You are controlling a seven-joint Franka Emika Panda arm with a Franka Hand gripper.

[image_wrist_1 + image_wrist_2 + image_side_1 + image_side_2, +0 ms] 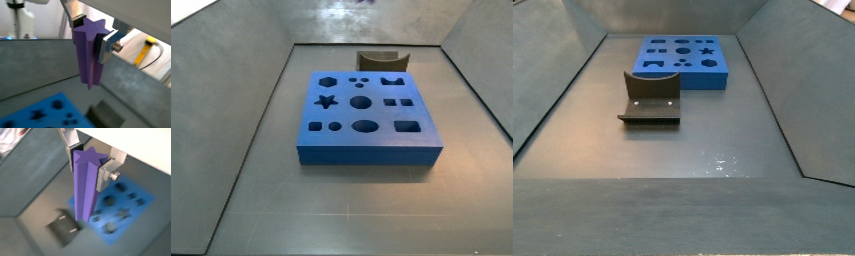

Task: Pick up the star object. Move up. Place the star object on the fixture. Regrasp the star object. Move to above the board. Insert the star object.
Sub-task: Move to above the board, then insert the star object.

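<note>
The star object (90,55) (85,183) is a long purple peg with a star-shaped end, hanging upright in the air. My gripper (91,31) (89,160) is shut on its upper end, with a silver finger on each side. Far below lie the blue board (20,117) (137,208) (385,115) (680,78) with its shaped holes and the dark fixture (107,116) (65,228) (378,60) (651,97) beside it. The peg's lower tip hangs over the floor near the board's edge in a wrist view. Neither side view shows the gripper, but the peg's tip just shows at the top edge of one.
Grey sloping walls (238,120) (780,90) enclose the floor on all sides. A yellow bar with a dark cable (143,50) lies behind the gripper in a wrist view.
</note>
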